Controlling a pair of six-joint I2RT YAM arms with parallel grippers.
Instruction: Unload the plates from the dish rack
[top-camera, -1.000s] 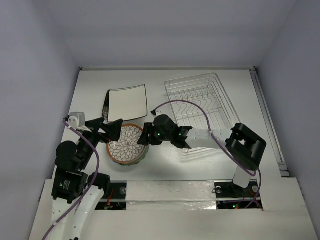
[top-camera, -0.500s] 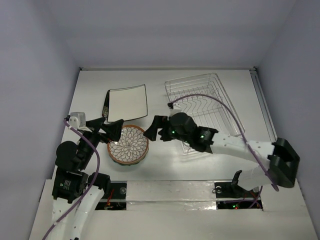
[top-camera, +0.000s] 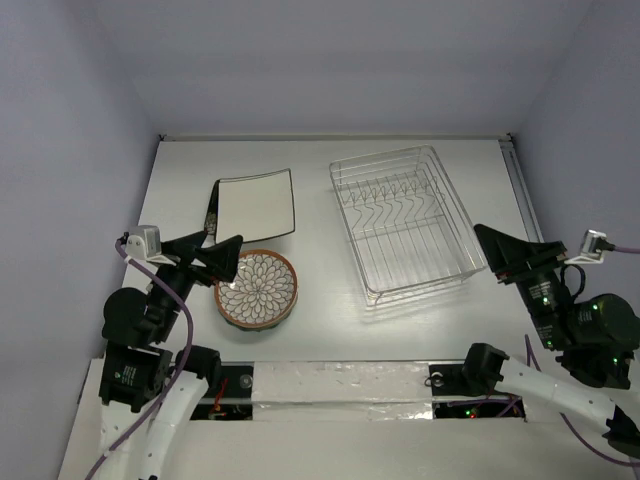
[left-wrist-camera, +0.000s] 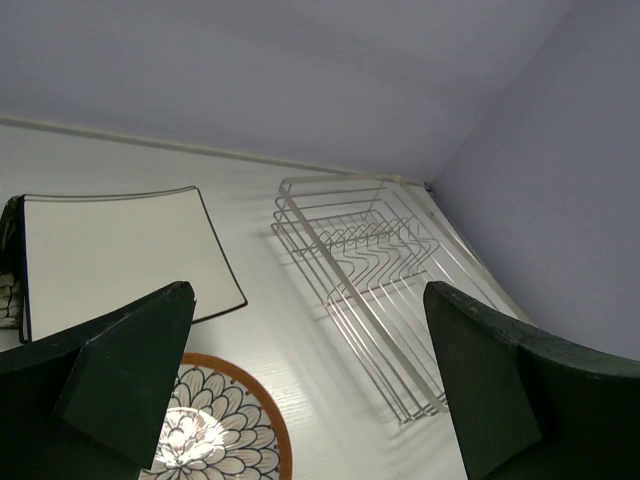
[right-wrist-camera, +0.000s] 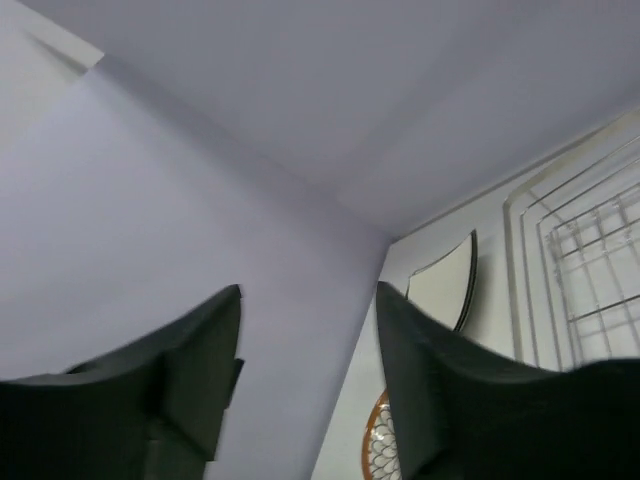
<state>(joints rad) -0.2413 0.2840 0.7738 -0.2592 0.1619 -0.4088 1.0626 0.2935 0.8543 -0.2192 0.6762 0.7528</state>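
Left of the rack, the white plate and the petal plate lie flat; no plate stands inside it. Further left of the rack, the left gripper gapes wide and empty. Just right of it, the right gripper is half open, also empty. Unloading seems finished, so the arms should pull back high, clear of it. The rack's long axis runs near to far, far end leaning left.

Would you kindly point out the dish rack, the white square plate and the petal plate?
dish rack (top-camera: 405, 225), top view, wire floor
white square plate (top-camera: 255, 205), top view, centre
petal plate (top-camera: 257, 288), top view, centre
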